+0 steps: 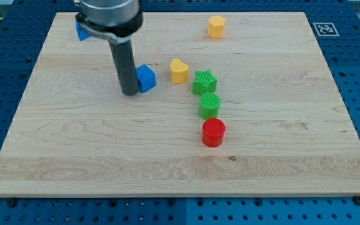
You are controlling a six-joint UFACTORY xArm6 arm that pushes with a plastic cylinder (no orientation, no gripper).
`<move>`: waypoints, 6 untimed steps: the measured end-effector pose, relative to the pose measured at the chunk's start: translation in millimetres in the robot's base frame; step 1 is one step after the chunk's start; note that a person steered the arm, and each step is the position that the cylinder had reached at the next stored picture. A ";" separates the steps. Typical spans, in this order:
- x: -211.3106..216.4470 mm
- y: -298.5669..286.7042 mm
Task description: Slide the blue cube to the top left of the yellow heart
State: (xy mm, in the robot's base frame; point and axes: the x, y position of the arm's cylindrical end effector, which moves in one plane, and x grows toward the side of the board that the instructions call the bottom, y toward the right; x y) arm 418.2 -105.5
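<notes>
The blue cube [146,78] sits on the wooden board, a short way to the left of the yellow heart [179,70] and slightly lower. My tip [129,93] stands on the board right against the cube's left side, a little below its middle. The rod rises from there to the arm's body at the view's top left.
A green star [204,82], a green cylinder [209,105] and a red cylinder [214,132] form a column right of the heart. A yellow block [216,27] lies near the top. Another blue block [82,29] is partly hidden behind the arm. The board's edge [180,195] runs along the bottom.
</notes>
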 end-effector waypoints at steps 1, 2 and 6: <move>-22.7 -0.6; -9.1 -1.7; -37.0 27.4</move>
